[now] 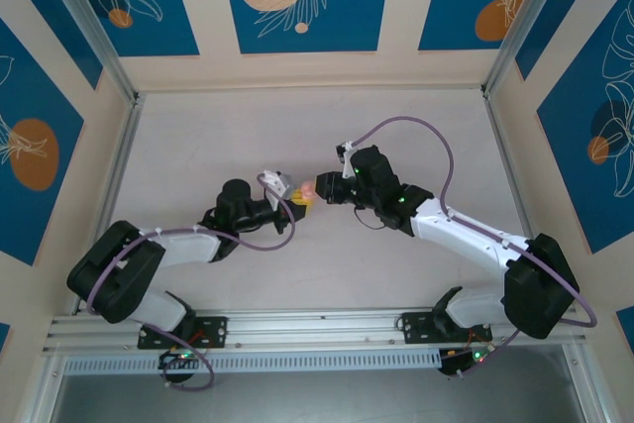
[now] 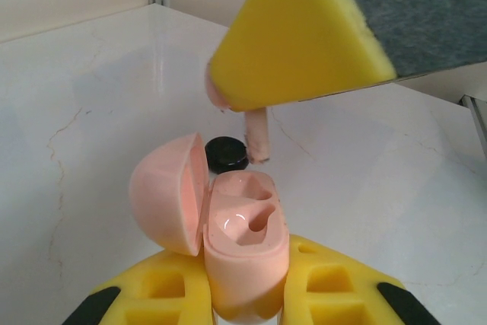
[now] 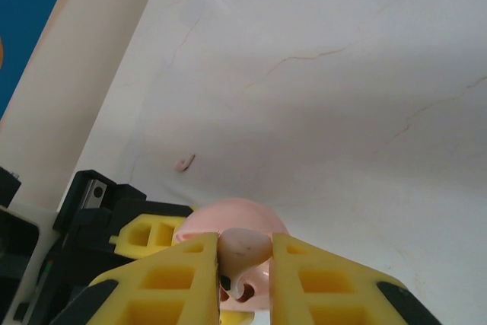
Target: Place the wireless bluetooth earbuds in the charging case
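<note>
My left gripper (image 2: 247, 283) is shut on the pink charging case (image 2: 245, 222), held upright with its lid (image 2: 163, 188) swung open to the left and both sockets empty. My right gripper (image 3: 245, 264) is shut on a pale pink earbud (image 3: 245, 249), whose stem (image 2: 259, 131) hangs down just above and beyond the open case (image 3: 232, 222). The second pink earbud (image 3: 185, 163) lies on the table farther off. From above, the two grippers (image 1: 295, 201) (image 1: 319, 189) meet at mid-table with the case (image 1: 308, 191) between them.
A round black puck (image 2: 226, 154) sits on the white table just behind the case. The table surface (image 1: 317, 136) is ringed by metal rails and patterned walls.
</note>
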{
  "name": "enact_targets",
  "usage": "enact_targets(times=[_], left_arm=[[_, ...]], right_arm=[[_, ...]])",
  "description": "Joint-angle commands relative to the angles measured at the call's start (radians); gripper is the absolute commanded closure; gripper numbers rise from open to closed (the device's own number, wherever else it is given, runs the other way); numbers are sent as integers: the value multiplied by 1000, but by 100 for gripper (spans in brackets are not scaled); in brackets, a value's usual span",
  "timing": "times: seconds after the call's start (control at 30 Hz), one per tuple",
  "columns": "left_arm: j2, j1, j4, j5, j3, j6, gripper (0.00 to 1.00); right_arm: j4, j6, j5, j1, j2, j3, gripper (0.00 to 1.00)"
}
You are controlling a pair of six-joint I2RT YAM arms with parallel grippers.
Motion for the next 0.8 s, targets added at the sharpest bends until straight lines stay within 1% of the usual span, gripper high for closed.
enact_targets(times=[0.0,0.37,0.57,0.77], left_arm=[[-20,-11,19,2,27,8,90],[-8,-13,105,-38,24,-64,90],[13,-13,172,-28,29,-104,90],[7,-14,177,-52,29,-111,90]], right_arm=[[29,-3,22,5,-3,9,80],[20,-11,34,18,9,1,81],[17,-21,64,32,17,-1,81],[10,-37,60,46,18,4,80]])
